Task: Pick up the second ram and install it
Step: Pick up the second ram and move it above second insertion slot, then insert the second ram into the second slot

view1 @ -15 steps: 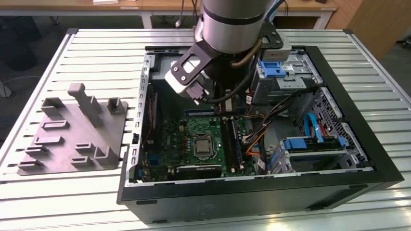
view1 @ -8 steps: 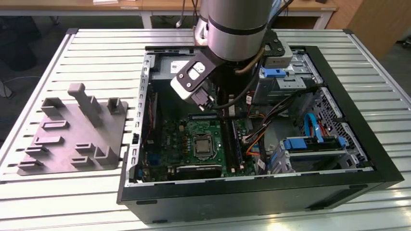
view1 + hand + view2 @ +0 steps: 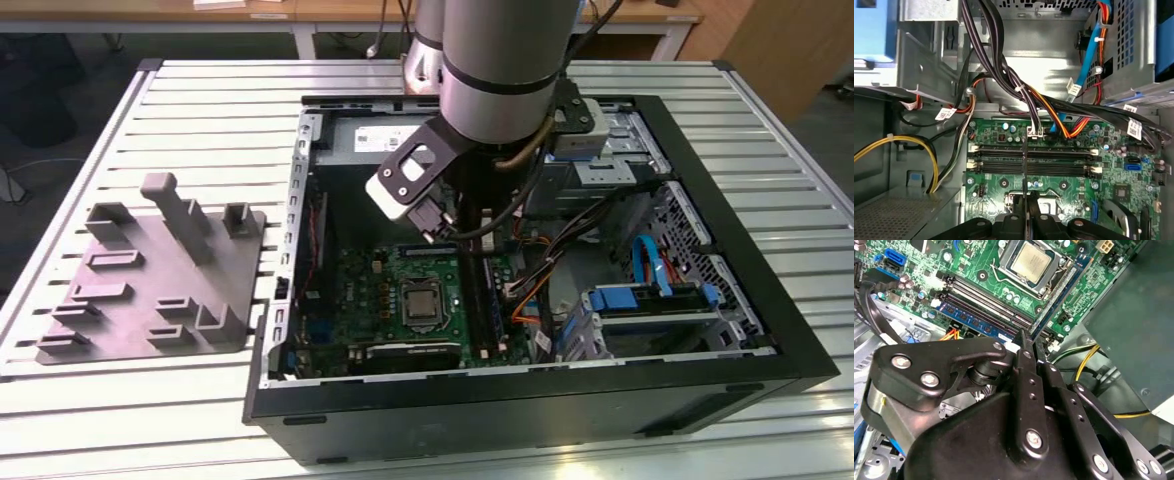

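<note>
Even overhead light; glare on chassis wall (image 3: pixel 1054 60); soft shadows.

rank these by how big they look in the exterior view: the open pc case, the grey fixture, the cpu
1. open pc case, by far the largest
2. grey fixture, beside the case on the exterior view's left
3. cpu, a small square inside the case

Cables (image 3: pixel 1019 92) seemingly close beside memory slots (image 3: pixel 999 167).

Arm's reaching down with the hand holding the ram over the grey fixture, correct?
No. The hand holds the second ram over the green motherboard inside the open case, not over the grey fixture; the exterior view shows the fixture off to its left, apart from the arm.
</note>
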You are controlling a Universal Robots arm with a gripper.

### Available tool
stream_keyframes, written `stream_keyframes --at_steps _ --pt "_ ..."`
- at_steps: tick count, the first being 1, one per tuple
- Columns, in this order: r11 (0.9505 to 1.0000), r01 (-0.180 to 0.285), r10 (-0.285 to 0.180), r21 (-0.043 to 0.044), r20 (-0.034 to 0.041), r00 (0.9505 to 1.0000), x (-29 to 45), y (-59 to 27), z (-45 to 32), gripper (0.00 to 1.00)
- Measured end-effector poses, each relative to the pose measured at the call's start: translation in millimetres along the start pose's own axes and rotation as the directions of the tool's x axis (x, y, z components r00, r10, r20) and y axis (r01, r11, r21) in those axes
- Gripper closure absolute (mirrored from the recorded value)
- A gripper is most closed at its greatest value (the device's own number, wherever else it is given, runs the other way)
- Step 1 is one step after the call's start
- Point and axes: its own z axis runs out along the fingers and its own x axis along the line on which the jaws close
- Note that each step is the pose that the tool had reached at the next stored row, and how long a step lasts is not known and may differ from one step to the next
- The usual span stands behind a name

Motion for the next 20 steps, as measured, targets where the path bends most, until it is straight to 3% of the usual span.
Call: stream_keyframes --at_steps 17,20 --pt "1.0000 0.000 0.000 0.0000 0.0001 1.0000 -0.1 0.1 0.7 0.86" --pt "0.9997 0.025 -0.025 0.0010 -0.0003 0.9997 0.0 0.1 0.7 0.86"
